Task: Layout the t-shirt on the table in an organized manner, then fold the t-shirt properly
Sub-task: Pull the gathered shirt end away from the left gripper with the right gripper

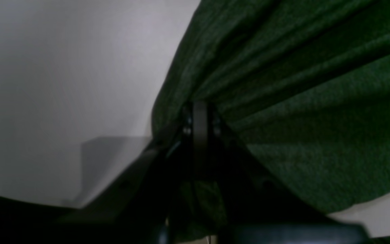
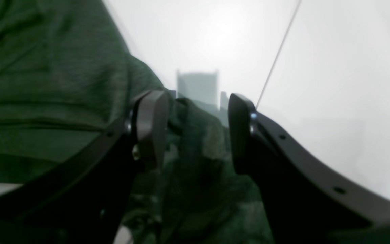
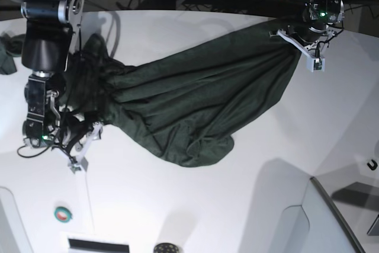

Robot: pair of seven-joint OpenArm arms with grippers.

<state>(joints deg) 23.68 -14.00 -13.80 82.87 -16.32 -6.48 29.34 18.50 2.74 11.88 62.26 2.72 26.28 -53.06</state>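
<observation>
Arms: your two units (image 3: 44, 39) are black with silver cylindrical joints.
Fingers (image 2: 151, 125): dark, curved, with small screws.
Status lights: green.

No readable text, labels, brands or numbers in any view. The t-shirt (image 3: 195, 105) is plain, no print. The table (image 3: 249, 205) carries no markings.

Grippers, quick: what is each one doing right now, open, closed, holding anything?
Left gripper: closed on the t-shirt.
Right gripper: open, fingers either side of a shirt fold.
</observation>
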